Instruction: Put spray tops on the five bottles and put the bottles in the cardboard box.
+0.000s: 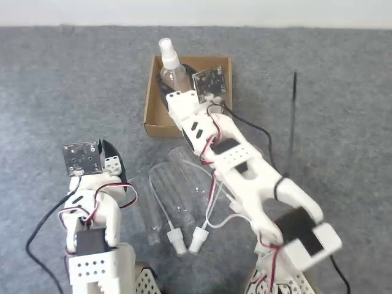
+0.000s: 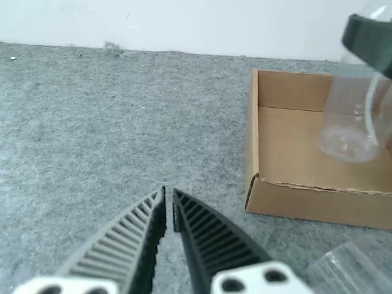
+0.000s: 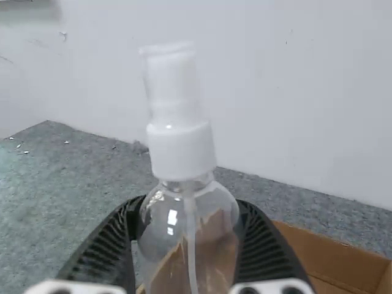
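Right gripper (image 3: 184, 257), clamped on a capped bottle (image 3: 184, 214), is being held above the cardboard box (image 1: 152, 110); left gripper (image 2: 169, 193) is being held shut.

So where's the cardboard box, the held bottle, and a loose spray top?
cardboard box (image 1: 150, 98), high view, left wall
held bottle (image 3: 184, 205), right wrist view, clear shoulder
loose spray top (image 1: 177, 241), high view, white cap

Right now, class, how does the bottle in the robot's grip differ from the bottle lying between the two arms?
The gripped bottle stands roughly upright; the lying bottle rests on its side. The gripped bottle sits between the right arm's fingers, over the box; the lying bottle is free on the carpet. Both are clear plastic.
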Motion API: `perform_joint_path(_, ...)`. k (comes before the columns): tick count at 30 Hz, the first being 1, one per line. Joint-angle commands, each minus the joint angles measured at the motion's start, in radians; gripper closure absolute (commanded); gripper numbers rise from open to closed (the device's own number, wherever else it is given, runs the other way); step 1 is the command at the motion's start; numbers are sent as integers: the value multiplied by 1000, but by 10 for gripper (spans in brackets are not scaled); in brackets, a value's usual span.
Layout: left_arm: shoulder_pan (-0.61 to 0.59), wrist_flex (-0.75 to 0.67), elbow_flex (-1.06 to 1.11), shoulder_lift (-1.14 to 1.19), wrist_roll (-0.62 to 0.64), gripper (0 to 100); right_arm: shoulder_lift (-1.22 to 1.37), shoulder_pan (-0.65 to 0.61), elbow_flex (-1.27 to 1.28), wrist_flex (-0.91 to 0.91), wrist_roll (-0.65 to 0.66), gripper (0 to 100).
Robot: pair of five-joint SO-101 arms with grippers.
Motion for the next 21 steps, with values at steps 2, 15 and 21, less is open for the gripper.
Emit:
perform_joint_path(2,-5,-40,-15,-15,-9,988,56,16,-164,-33,-5,992)
perform_joint_path(15,-3,-38,-15,-15,-8,988,426,18,-560,-33,-8,992)
perform_joint_path(21,-3,-38,-15,-15,-8,988,621,50,-784,-33,-9,992)
